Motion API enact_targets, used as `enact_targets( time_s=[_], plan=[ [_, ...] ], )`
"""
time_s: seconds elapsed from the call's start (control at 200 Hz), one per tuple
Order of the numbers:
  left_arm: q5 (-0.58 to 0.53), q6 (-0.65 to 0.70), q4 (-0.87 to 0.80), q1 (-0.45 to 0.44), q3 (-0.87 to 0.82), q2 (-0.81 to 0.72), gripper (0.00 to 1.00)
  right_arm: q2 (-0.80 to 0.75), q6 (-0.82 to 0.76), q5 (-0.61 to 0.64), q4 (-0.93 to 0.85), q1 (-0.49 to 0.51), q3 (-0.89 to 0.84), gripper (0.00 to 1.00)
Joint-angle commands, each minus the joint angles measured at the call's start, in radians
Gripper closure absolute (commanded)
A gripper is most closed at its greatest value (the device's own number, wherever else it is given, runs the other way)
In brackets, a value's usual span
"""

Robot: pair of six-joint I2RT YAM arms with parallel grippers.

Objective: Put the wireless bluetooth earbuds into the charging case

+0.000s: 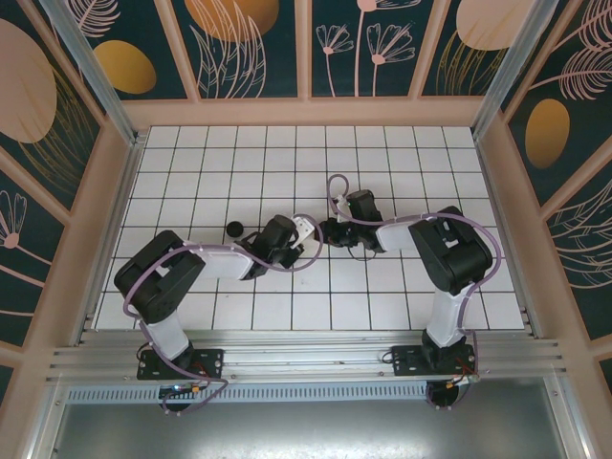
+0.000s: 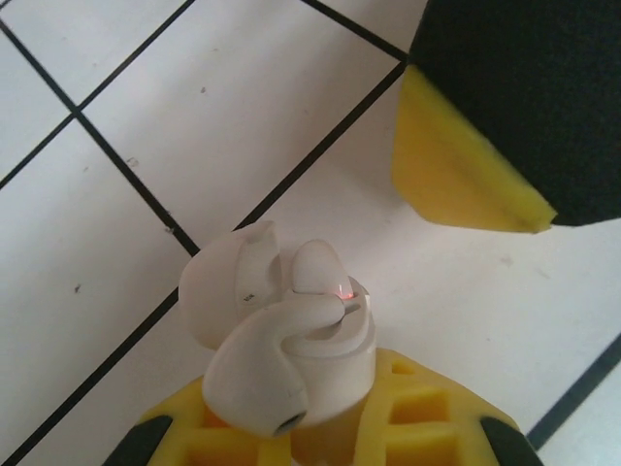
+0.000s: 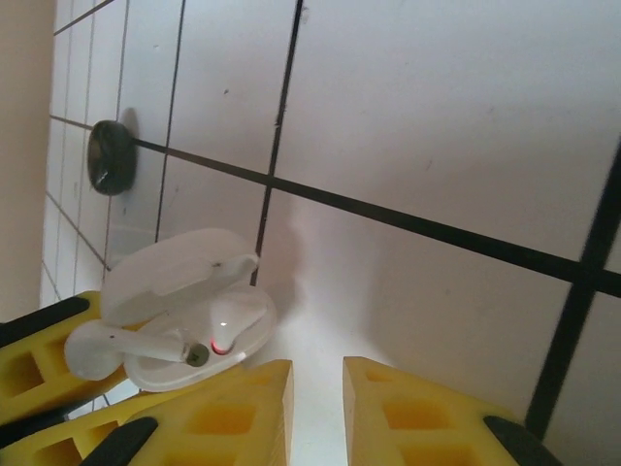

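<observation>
My left gripper (image 2: 320,432) is shut on a white charging case (image 2: 335,364) and holds it just above the tiles with the lid (image 2: 218,291) open. One white earbud (image 2: 315,267) sits in its slot beside a small red light. A second white earbud (image 2: 257,374) lies tilted across the case's top, its stem toward the other slot and its head hanging over the rim. My right gripper (image 3: 317,408) is just right of the case (image 3: 194,335), its yellow fingers a narrow gap apart with nothing between them. From above, the left gripper (image 1: 298,232) and right gripper (image 1: 330,232) nearly meet.
A small black rounded object (image 1: 233,228) lies on the white tiled floor (image 1: 411,172) to the left of the left gripper, also visible as the black object (image 3: 109,155) in the right wrist view. Wooden walls (image 1: 306,113) enclose the floor.
</observation>
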Motion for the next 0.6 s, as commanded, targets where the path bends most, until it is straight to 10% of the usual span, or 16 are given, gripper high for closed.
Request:
enact_targets(
  time_s=[0.0, 0.596],
  plan=[
    [-0.127, -0.01, 0.003, -0.014, 0.024, 0.02, 1.0, 0.012, -0.002, 0.055, -0.031, -0.002, 0.018, 0.8],
    [-0.35, 0.039, -0.082, -0.125, 0.063, 0.017, 1.0, -0.048, 0.013, 0.124, -0.042, -0.023, -0.039, 0.81]
  ],
)
